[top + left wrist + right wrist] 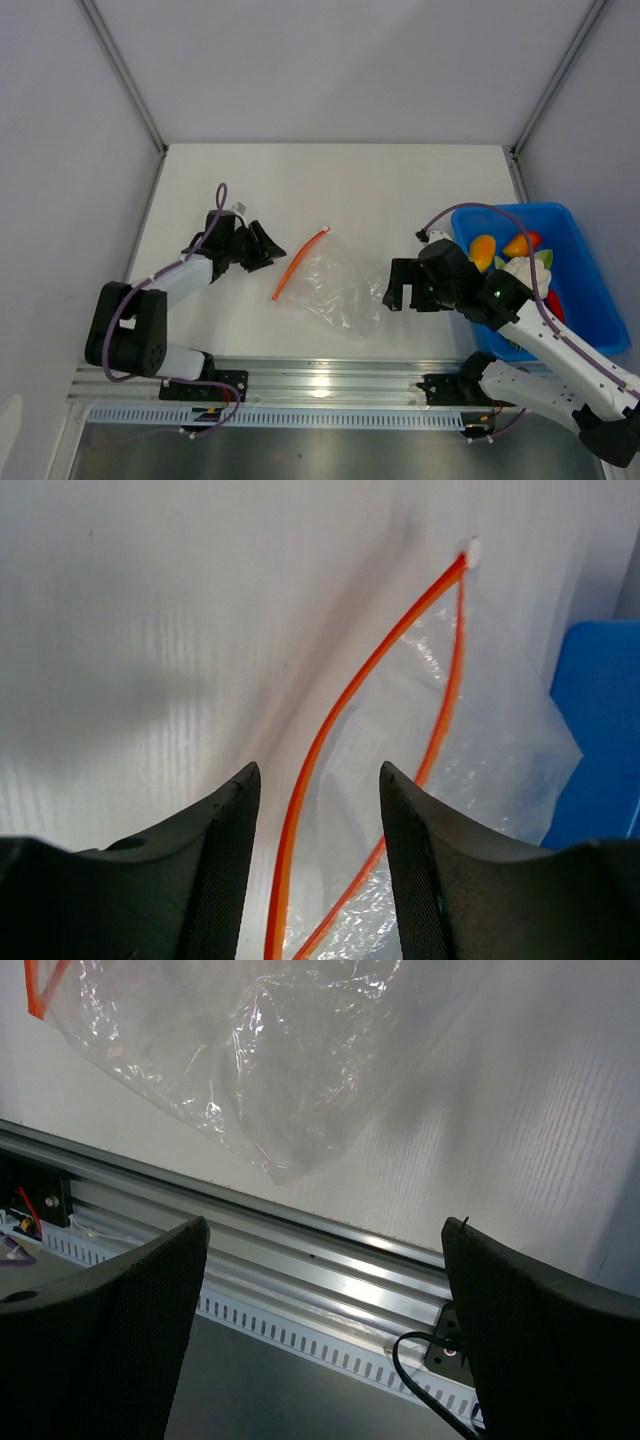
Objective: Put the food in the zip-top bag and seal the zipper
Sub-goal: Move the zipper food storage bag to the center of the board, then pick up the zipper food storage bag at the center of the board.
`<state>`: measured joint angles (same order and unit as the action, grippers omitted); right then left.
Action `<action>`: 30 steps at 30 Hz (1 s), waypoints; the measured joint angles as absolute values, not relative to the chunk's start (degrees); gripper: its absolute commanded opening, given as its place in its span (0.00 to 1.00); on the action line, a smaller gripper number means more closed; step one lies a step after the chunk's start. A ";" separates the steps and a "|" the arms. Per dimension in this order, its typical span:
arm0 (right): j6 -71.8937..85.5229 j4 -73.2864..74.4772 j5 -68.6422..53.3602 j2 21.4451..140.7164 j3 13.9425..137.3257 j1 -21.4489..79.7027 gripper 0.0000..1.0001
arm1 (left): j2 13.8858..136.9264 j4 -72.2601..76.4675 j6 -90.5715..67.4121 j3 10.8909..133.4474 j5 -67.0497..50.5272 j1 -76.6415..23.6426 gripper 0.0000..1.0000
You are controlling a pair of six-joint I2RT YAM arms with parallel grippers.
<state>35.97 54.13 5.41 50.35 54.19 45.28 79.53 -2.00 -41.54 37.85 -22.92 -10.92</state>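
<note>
- The left gripper (272, 248) sat near the left edge of the worktop (400, 190). Its jaws were apart and held nothing.
- The zipper (300, 263) was a thin orange-red strip lying just beside the left gripper. In the left wrist view its two tracks were bowed apart, so the mouth stood unsealed.
- The zip-top bag (340, 290) was clear and crinkled. It lay flat near the middle of the near edge with no contents visible.
- The right gripper (392, 287) was near the bag's right side, its jaws spread wide and empty.
- The food (483, 250) lay in a blue bin (600, 320) at the right edge. Orange-yellow, white and pale green pieces were visible.
- The worktop was white and finely ribbed, with an aluminium rail (330, 380) along the near edge.
- Plain pale wall panels (330, 70) enclosed the left, far and right sides.
</note>
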 measured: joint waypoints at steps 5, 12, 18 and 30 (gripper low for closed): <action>35.97 54.08 5.10 50.33 54.19 45.28 0.99 | 83.00 -4.62 -42.09 36.91 -22.79 -10.87 0.57; 36.03 54.04 5.08 49.45 54.19 45.28 0.99 | 82.91 -3.99 -43.16 32.99 -24.10 -10.83 0.62; 36.36 53.54 4.86 49.15 54.19 45.28 0.99 | 83.09 0.89 -44.34 30.33 -29.02 -10.76 0.62; 36.60 53.19 4.64 48.47 54.19 45.28 0.99 | 88.05 16.53 -49.36 23.68 -40.58 -10.72 0.42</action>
<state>36.60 53.19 4.64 48.47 54.19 45.28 88.05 16.53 -49.36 23.68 -40.58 -10.72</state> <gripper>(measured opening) 0.993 0.482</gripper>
